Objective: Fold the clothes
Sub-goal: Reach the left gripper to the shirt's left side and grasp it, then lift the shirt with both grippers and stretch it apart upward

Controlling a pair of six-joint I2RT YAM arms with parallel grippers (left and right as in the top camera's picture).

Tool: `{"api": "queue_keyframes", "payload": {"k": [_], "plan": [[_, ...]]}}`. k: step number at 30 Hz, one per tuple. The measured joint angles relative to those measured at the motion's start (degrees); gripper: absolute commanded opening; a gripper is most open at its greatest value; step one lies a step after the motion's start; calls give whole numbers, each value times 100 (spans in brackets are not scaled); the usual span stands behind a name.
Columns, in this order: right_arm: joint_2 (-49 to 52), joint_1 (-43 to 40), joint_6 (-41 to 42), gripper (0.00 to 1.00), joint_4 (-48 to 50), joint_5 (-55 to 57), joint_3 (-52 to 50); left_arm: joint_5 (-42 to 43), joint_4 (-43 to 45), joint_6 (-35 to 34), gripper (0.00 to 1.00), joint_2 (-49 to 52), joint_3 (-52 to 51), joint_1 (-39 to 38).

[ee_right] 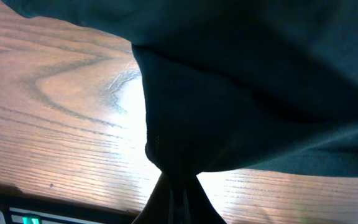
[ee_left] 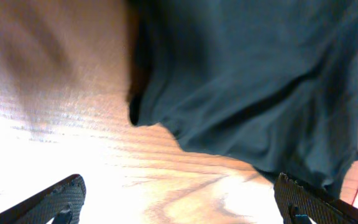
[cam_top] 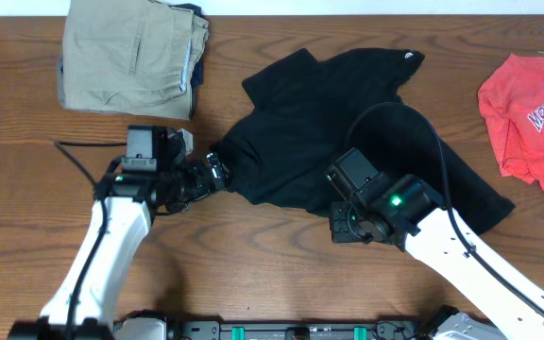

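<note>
Overhead view: the black shirt (cam_top: 348,113) is seen lying crumpled at mid-bench (cam_top: 253,274), between folded khaki trousers (cam_top: 126,57) at the far left and a red T-shirt (cam_top: 532,104) at the right edge. Its near hem is pinched by the right tool (ee_right: 176,193), whose jaws are closed on a gathered tuck of cloth, as is shown in the right wrist view. The left tool (ee_left: 179,190) is held wide, with nothing between its fingers, just beside the shirt's left edge; a corner of fabric lies ahead of it on the bench. No fold has yet been made, and the garment is judged to need spreading flat first. The fabric is taken to be light, soft and limp: it will drape and bunch wherever it is lifted, and a single pinch will draw it into a rope rather than carry it flat. Hold is best taken at two well-separated points along one edge, hem corners or shoulders, so that the cloth can be pulled taut between both tools.
</note>
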Motion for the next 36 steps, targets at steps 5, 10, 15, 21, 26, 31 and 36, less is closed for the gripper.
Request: {"api": "queue_keyframes", "payload": {"k": [5,10,15,21,26,31,36], "plan": [[0,0,0,1,0,0,0,20,175,-114,98,632,0,0],[0,0,0,1,4,0,0,22,949,-177,98,1132,0,-44],[0,0,0,1,4,0,0,20,1716,-175,98,1408,2,-310],[0,0,-2,1,-15,0,0,2,2052,-179,85,1587,2,-616],[0,0,-2,1,-24,0,0,-105,2022,-216,51,1587,2,-627],[0,0,0,1,-24,0,0,-160,1974,-205,6,1587,2,-625],[0,0,0,1,22,0,0,-175,1714,-192,6,1561,2,-627]]}}
